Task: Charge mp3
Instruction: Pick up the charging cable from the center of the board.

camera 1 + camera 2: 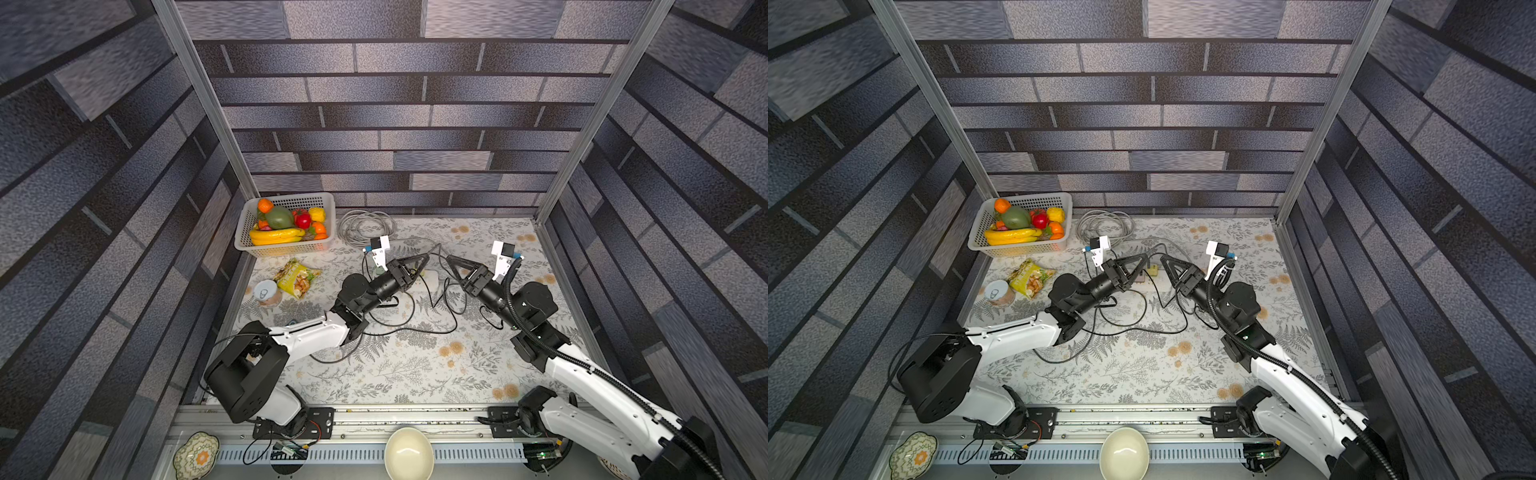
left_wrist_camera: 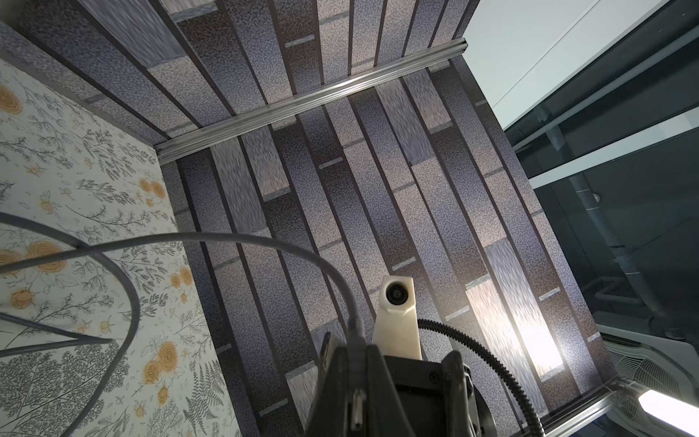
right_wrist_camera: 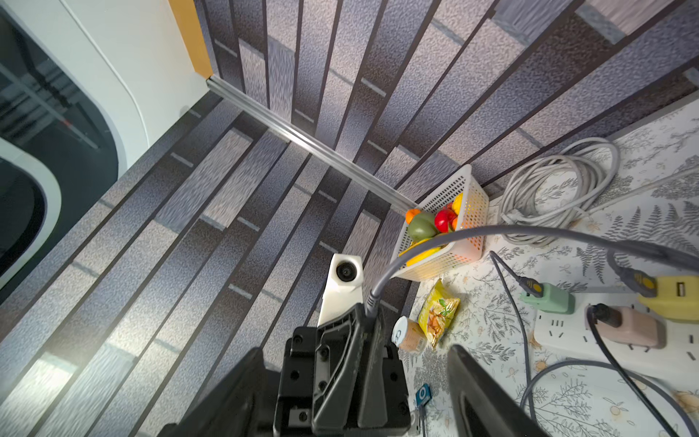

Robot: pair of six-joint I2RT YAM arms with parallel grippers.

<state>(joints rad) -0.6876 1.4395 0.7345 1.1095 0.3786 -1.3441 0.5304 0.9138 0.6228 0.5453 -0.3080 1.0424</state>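
Right wrist view showed the left hand (image 2: 355,363) clenched on the grey cable (image 2: 227,238) end, the right hand (image 1: 457,264) released, and the blue mp3 (image 3: 423,395) lying apparently unconnected on the worktop (image 3: 472,287), with insertion judged outstanding.

**A:** How do the arms stand?

**B:** The left arm (image 1: 307,336) and right arm (image 1: 590,374) both stretch forward, high and angled inward. The grippers point at each other, tips close together.

**A:** The left gripper (image 1: 424,261)?

**B:** Its jaws are pinched tight on a grey cable (image 2: 227,236).

**A:** And the right gripper (image 1: 451,262)?

**B:** Its jaws are spread wide with nothing gripped, and the left's fingertips sit in the gap between them in the right wrist view.
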